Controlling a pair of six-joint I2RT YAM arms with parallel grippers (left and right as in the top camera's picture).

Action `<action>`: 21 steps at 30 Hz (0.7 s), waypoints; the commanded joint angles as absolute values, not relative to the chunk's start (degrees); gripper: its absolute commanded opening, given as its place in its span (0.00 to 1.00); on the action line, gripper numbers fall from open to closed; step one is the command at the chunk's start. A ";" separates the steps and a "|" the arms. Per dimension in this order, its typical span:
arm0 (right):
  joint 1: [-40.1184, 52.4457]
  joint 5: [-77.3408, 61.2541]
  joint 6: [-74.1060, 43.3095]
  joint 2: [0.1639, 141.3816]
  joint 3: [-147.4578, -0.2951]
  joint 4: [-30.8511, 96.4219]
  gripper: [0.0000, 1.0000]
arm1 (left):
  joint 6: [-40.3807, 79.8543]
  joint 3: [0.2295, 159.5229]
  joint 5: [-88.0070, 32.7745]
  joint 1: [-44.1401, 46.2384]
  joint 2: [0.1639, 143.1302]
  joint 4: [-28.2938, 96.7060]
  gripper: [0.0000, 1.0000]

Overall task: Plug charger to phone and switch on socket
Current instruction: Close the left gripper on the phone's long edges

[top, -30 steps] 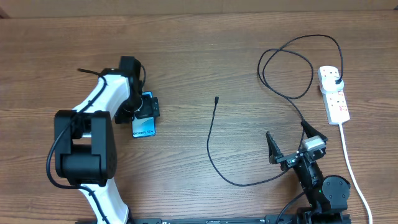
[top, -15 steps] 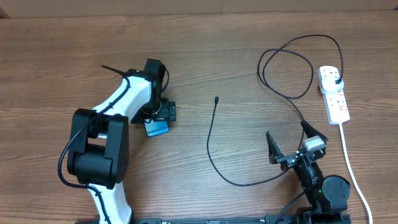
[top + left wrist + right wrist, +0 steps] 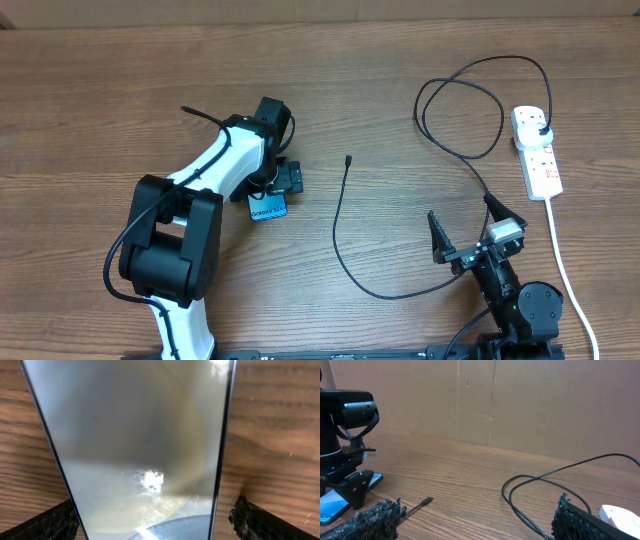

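My left gripper (image 3: 156, 519) is wide open and straddles the phone (image 3: 140, 435), which lies on the table (image 3: 100, 100) between the fingers; one pad sits just beside one long edge and a sliver of wood shows at the other. The cable (image 3: 337, 225) has its small tip (image 3: 348, 160) well right of those jaws, apart from the phone. My right gripper (image 3: 467, 225) is open and empty, with the cable running beneath it. The power strip (image 3: 535, 150) lies ahead and to its right, with the black plug (image 3: 541, 128) in the far outlet.

Dark "Galaxy S24" text on phone (image 3: 268, 210).
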State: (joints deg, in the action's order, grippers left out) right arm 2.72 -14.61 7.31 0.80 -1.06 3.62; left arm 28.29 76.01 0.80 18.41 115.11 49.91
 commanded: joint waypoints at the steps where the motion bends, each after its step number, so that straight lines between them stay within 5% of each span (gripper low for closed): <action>1: 2.87 -14.44 7.38 0.16 -0.45 3.31 1.00 | 33.63 75.66 0.75 18.26 117.01 48.51 1.00; 21: 2.87 -14.44 7.38 0.19 -0.45 3.31 1.00 | 31.68 75.48 1.43 13.56 117.12 46.98 1.00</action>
